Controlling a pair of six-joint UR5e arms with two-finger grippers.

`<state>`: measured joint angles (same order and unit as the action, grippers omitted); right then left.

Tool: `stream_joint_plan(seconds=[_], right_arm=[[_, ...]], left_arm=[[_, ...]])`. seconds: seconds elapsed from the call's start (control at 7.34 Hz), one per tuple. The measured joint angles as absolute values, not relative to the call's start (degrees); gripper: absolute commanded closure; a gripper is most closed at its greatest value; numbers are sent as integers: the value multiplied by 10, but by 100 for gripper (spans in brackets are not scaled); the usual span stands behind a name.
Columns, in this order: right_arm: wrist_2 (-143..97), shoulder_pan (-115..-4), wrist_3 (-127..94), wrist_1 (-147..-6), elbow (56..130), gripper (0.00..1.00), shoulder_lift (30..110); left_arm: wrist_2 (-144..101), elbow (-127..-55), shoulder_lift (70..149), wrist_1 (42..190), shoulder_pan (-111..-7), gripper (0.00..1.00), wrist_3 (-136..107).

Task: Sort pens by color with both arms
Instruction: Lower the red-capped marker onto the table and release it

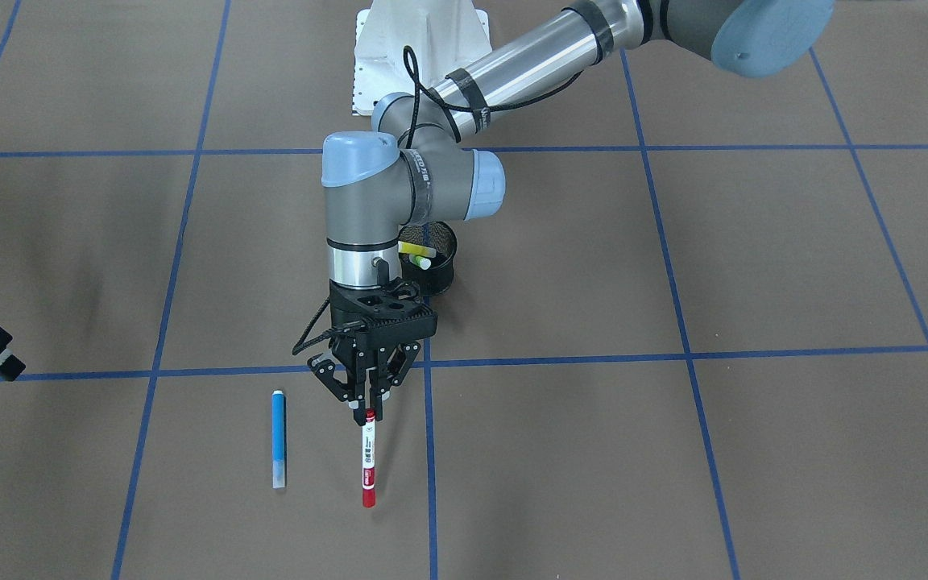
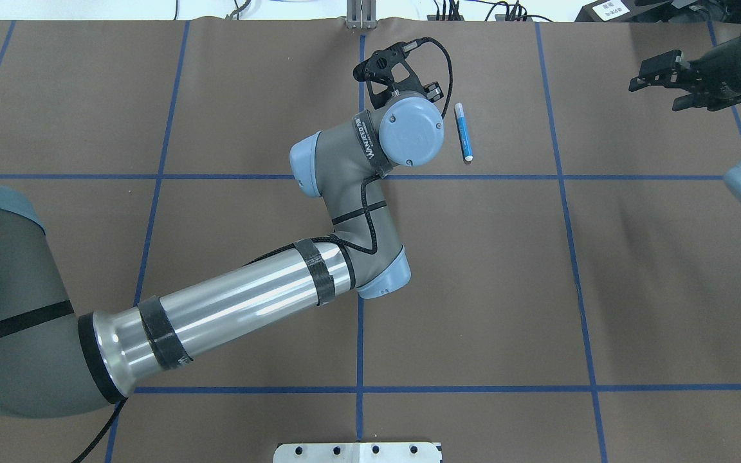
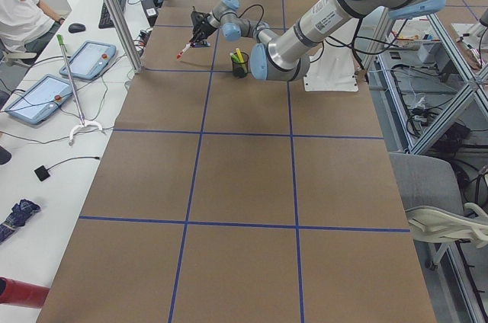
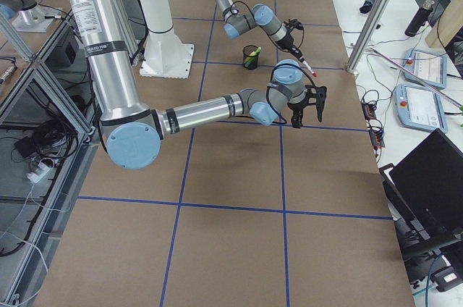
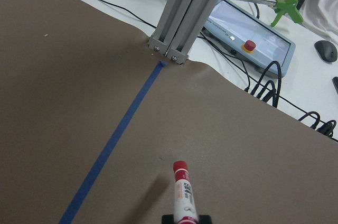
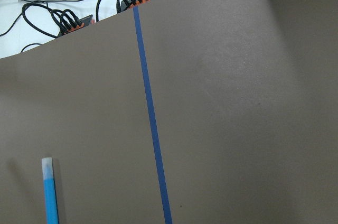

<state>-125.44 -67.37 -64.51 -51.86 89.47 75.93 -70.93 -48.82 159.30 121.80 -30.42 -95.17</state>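
Exterior front-facing: the red-ended pen [image 1: 368, 459] is gripped at one end by the left hand [image 1: 368, 415], with its long axis running straight out from the fingertips, away from the robot. The blue pen [image 1: 278, 439] is laid parallel on the surface [image 1: 673, 483], just beside that hand, and the mesh cup [image 1: 436, 270] is set behind the wrist.

Overhead exterior: the right hand [image 2: 657, 83] is held spread and empty, well apart.

Left wrist-mounted: the barrel is seen pointing forward, apparently raised above its shadow.

The pick-up is judged done. Next, the pen is to be carried to its colour's place, kept clear of the blue pen.
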Motion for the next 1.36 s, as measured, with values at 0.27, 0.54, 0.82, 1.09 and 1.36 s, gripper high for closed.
stream_joint_plan(seconds=[0.27, 0.54, 0.82, 1.09, 1.36], right_arm=[[-1254, -673, -645, -519, 894, 0, 759], [-1254, -673, -646, -519, 894, 0, 758], [-1255, -669, -651, -520, 893, 0, 753], [-1254, -639, -692, -519, 894, 0, 731], [-1254, -583, -808, -518, 910, 0, 696]], left_arm=[[-709, -488, 1593, 1218, -293, 30, -937], [-714, -499, 1591, 1218, -288, 7, -924], [-722, -543, 1579, 1216, -288, 6, -902], [-766, -629, 1539, 1198, -302, 6, -895], [-883, -785, 1422, 1158, -358, 6, -878]])
